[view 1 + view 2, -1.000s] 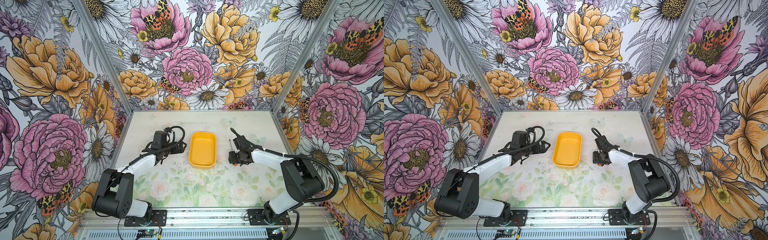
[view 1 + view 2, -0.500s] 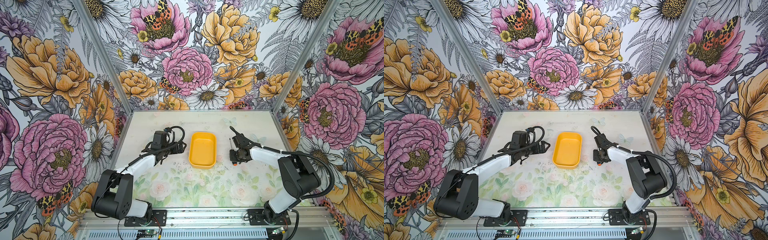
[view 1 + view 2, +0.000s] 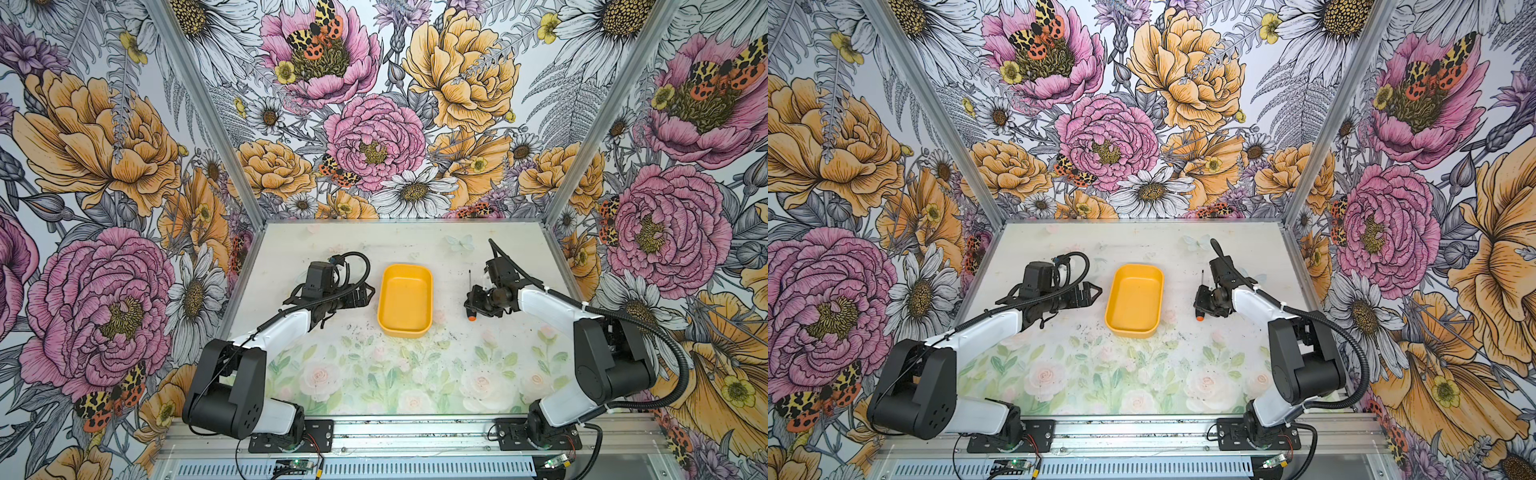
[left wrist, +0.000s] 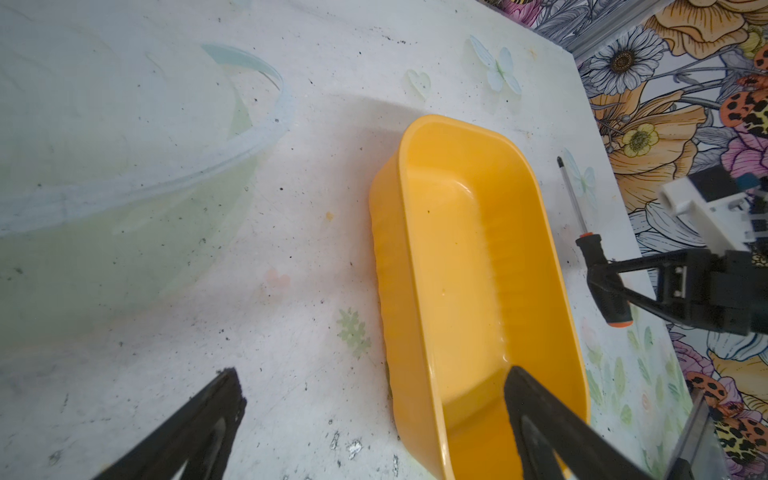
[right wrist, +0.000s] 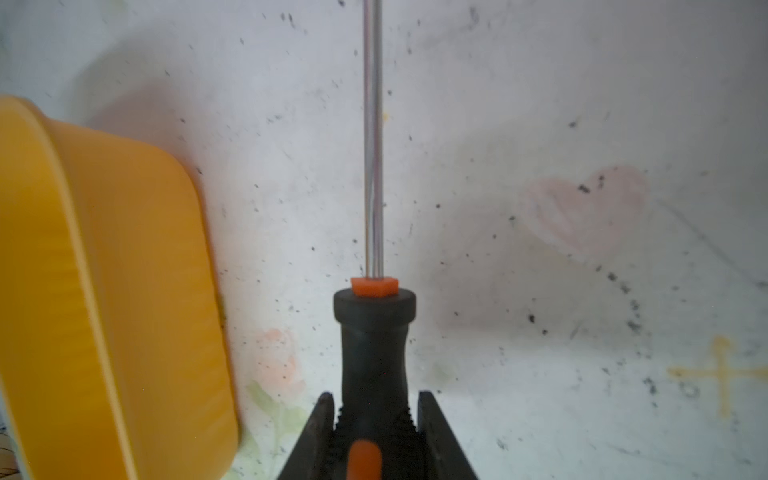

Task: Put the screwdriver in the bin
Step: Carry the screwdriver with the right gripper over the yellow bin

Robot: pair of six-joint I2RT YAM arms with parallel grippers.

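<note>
You've got the tabletop (image 3: 374,365) filling the lower middle of both top views. The bin (image 3: 405,299) sits at its centre, long side running up-down in frame, nothing in it.

L arm (image 3: 286,328) comes in from lower left. L gripper (image 3: 365,296) sits just left of the bin, fingers (image 4: 199,428) spread wide, holding nothing. In the L wrist view one finger overlaps the bin's near end; can't tell if it touches.

R arm (image 3: 548,307) comes in from lower right. R gripper (image 3: 471,305) is right of the bin, apart from it, w/ fingers (image 5: 432,432) clamped on the black handle of the screwdriver (image 5: 374,340).

Screwdriver is outside the bin and roughly parallel to it, shaft pointing to frame top, orange end to frame bottom. Can't tell if it's off the tabletop.
</note>
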